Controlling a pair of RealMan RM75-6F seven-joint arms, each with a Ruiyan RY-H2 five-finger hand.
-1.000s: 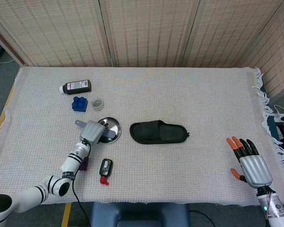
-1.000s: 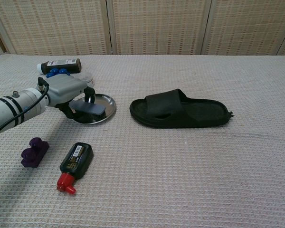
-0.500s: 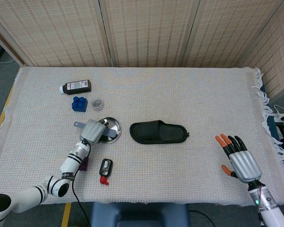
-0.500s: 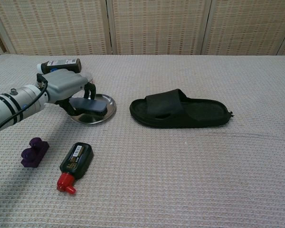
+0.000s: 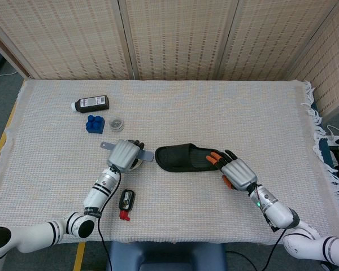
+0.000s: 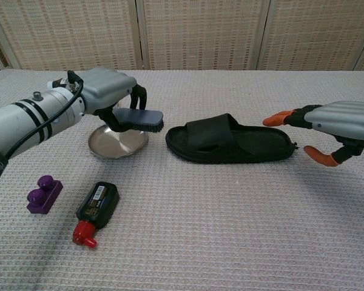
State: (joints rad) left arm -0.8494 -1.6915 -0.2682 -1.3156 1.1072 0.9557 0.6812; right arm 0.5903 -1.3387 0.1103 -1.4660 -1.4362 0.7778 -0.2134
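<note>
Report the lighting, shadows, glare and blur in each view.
Head view: even, diffuse light, faint shadows, sharp focus throughout; the left hand hides most of the metal dish. Chest view: soft shadow under the black slipper, a mild sheen but no hard glare on the metal dish, and the right hand is crisp, without motion blur.

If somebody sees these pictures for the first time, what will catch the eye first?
The black slipper lying mid-table stands out. The left hand holds a dark brush lifted above the round metal dish, beside the slipper's toe end. The right hand, fingers apart with orange tips, hovers by the slipper's other end.
</note>
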